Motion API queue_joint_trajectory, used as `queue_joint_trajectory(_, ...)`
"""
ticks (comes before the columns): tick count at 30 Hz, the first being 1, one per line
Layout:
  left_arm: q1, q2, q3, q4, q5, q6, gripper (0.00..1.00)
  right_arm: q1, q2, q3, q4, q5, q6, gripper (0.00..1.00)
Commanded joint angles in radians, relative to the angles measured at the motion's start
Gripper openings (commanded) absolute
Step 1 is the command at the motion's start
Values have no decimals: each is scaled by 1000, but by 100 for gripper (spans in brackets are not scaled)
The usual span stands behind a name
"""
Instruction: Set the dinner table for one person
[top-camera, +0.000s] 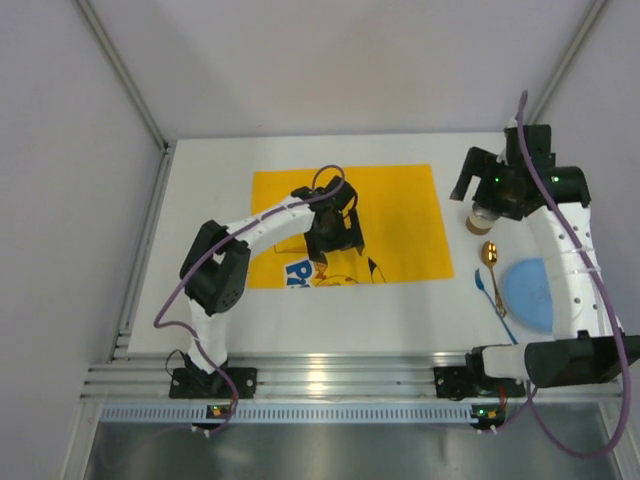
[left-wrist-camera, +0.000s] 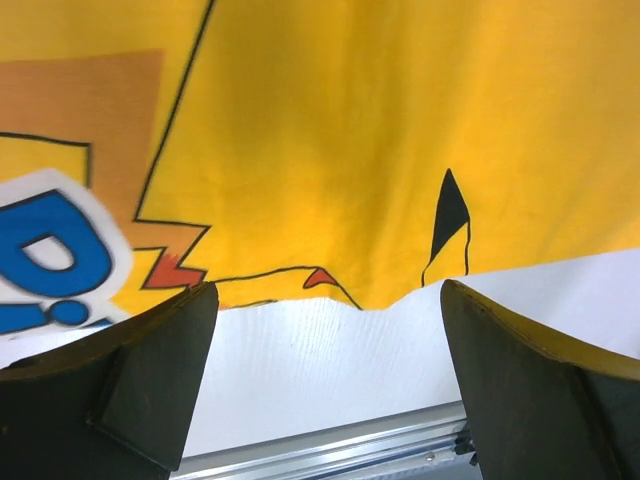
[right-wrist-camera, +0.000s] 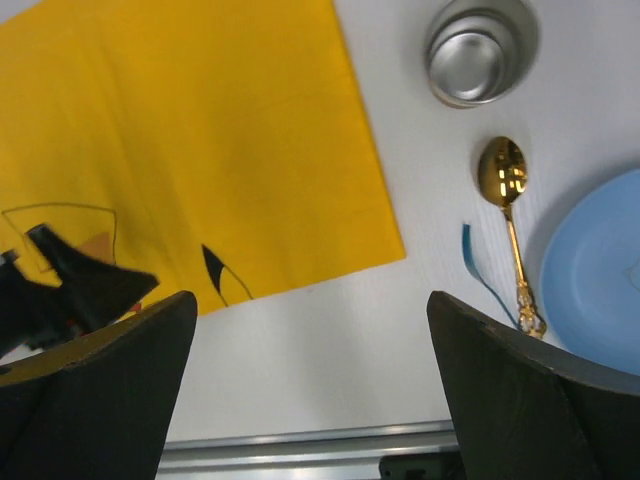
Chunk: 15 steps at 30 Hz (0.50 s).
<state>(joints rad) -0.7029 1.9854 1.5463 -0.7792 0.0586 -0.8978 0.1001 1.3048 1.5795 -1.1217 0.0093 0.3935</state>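
Gold metal spoon (right-wrist-camera: 504, 185) lay handle-nearward on the white worktop (right-wrist-camera: 330, 350), farther from the right jaws than the metal cup; both pairs gaped empty.

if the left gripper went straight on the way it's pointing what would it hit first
Most likely the yellow mat near its front edge, or the bare dinner table just beside that edge; depth is unclear. Nothing else shows ahead of the left gripper, jaws open.
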Motion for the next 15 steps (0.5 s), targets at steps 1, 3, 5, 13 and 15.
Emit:
queue_joint_trajectory(1,3,-157,75,-109,-173,65,99,-132,22,28,-33,58,7,100)
queue_joint_trajectory(3,3,-215,83,-140,-227,95,98,-177,40,-13,-7,49,28,100)
queue_joint_trajectory(5,3,-256,71,-143,-287,144,99,-249,75,-74,34,28,54,100)
queue_joint_trajectory(13,39,-499,-295,1,-370,270,99,-391,296,-9,92,12,30,100)
queue_joint_trajectory(15,62,-543,-345,14,-347,272,99,-410,362,45,89,23,15,100)
